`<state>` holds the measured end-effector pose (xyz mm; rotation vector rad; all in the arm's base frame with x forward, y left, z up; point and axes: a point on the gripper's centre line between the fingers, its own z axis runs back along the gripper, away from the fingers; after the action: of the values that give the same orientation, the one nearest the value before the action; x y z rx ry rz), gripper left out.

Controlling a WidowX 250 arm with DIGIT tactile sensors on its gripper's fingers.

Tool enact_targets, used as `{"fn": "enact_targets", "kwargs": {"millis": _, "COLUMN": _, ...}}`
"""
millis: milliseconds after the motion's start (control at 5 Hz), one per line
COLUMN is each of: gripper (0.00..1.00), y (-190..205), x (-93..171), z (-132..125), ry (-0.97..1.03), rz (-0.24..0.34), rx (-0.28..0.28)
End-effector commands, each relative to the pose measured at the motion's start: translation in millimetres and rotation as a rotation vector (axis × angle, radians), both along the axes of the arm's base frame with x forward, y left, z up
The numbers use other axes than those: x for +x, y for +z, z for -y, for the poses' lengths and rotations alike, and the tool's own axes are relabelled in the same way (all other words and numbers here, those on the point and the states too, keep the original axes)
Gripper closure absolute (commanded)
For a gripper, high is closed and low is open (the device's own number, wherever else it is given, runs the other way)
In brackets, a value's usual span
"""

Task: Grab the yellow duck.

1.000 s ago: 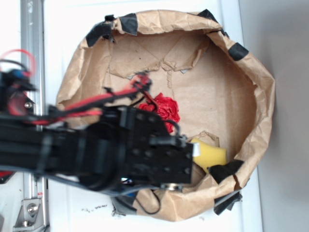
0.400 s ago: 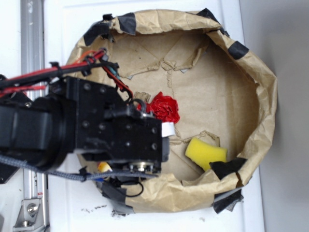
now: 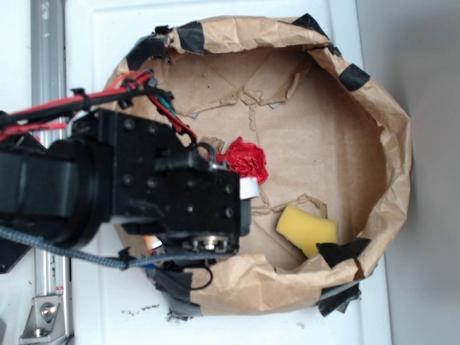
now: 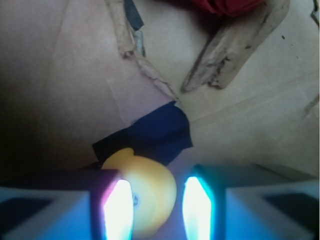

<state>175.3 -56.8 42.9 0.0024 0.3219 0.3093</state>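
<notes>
Gripper (image 4: 154, 200) was open, jaws spread with the yellow duck (image 4: 145, 192) sitting between them, nearer the left finger (image 4: 117, 207) in the wrist view. Duck lay on the paper bag (image 3: 316, 136) floor by a dark tape patch (image 4: 150, 132), at the near wall. Closing should catch it; long axis unclear.

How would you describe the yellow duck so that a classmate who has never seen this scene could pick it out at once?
Find the crumpled brown paper bowl ringed with dark tape. In the wrist view, the gripper stands open over the yellow duck, beside a dark blue tape patch. It is small, smooth, rounded and deep yellow, unlike the larger, paler sponge block or the red paper ball.
</notes>
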Motion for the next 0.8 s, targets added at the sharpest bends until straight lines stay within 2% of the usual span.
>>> {"fn": "enact_targets", "kwargs": {"millis": 0, "gripper": 1.00, "y": 8.6, "x": 19.6, "z": -28.1, "ry": -0.028, "rz": 0.122, "rx": 0.103}}
{"fn": "enact_targets", "kwargs": {"millis": 200, "gripper": 1.00, "y": 20.3, "x": 35.6, "z": -46.8, "ry": -0.004, "rz": 0.185, "rx": 0.161}}
{"fn": "enact_targets", "kwargs": {"millis": 400, "gripper": 1.00, "y": 31.9, "x": 41.8, "z": -59.0, "ry": 0.012, "rz": 0.241, "rx": 0.184}}
{"fn": "enact_targets", "kwargs": {"millis": 600, "gripper": 1.00, "y": 35.2, "x": 42.6, "z": -60.7, "ry": 0.015, "rz": 0.256, "rx": 0.189}}
